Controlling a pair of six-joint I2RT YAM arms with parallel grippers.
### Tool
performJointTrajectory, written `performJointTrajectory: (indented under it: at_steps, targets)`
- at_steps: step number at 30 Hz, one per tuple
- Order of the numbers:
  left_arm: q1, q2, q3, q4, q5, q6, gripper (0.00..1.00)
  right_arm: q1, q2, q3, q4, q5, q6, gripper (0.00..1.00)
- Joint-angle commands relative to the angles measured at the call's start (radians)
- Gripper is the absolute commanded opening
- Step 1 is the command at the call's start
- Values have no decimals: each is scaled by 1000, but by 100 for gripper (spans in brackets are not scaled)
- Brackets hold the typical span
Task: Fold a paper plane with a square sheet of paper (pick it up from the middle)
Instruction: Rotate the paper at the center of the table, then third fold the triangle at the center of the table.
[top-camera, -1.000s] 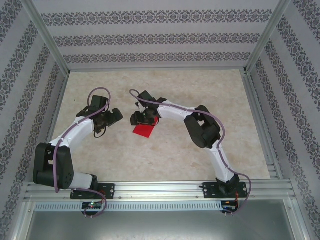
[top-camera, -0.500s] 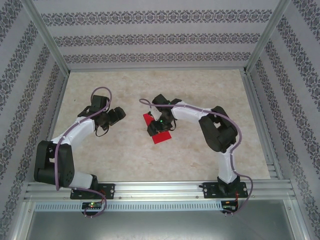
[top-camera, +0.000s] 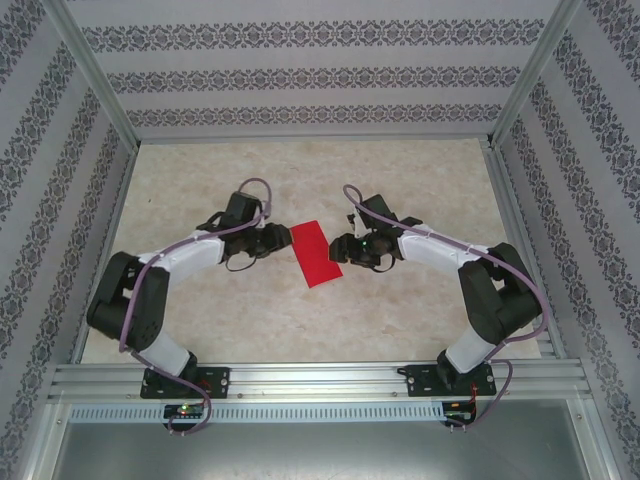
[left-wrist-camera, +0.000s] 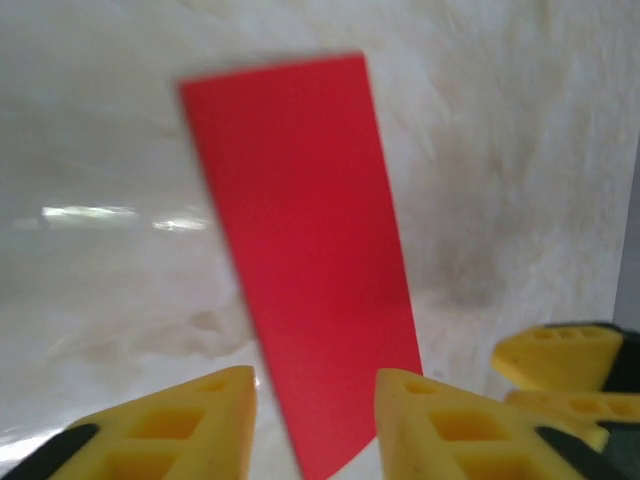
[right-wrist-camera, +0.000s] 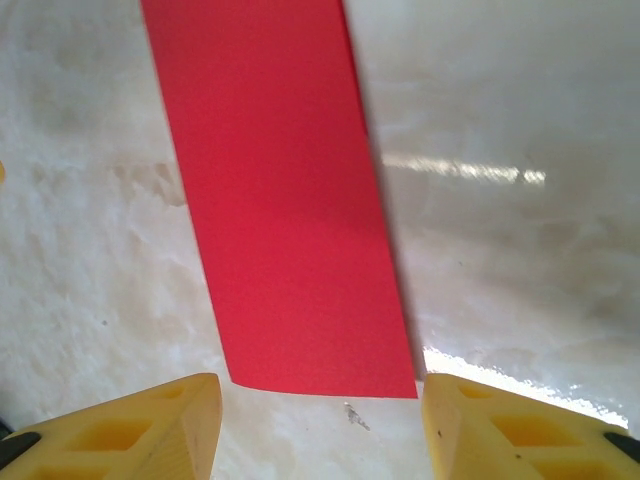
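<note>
Points the left pincer (top-camera: 280, 240) in from the left, low over the desk (top-camera: 400, 170), jaws set to a slim gap and nothing pinched; one corner of the red paper sheet (top-camera: 316, 254) seen between its fingertips. Lies flat near the desk's middle as a long rectangle, between the two pincers. Faces it from the right with the right pincer (top-camera: 337, 247), jaws spread wide, the sheet's short edge just ahead of the gap.

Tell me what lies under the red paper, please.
The red paper lies flat on the pale table, which shows around its edges. Whether a folded layer sits beneath is hidden by the paper itself.
</note>
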Motion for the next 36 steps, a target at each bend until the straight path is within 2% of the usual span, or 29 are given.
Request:
performJointTrajectory:
  at_steps: [1, 8, 12, 30, 36]
  targets:
    - [-63, 82, 70, 89, 52, -10, 31, -26, 22, -31, 101, -23, 83, 54]
    - [-105, 231, 139, 80, 50, -23, 19, -29, 56, -38, 126, -53, 83, 51]
    - [-112, 278, 171, 15, 3, -7, 16, -33, 80, -35, 114, -59, 75, 51]
    - [-112, 312, 143, -21, -69, -5, 11, 8, 143, -14, 49, -152, 10, 48]
    - [-113, 309, 142, -20, -66, -5, 11, 4, 115, -37, 115, -198, 53, 42]
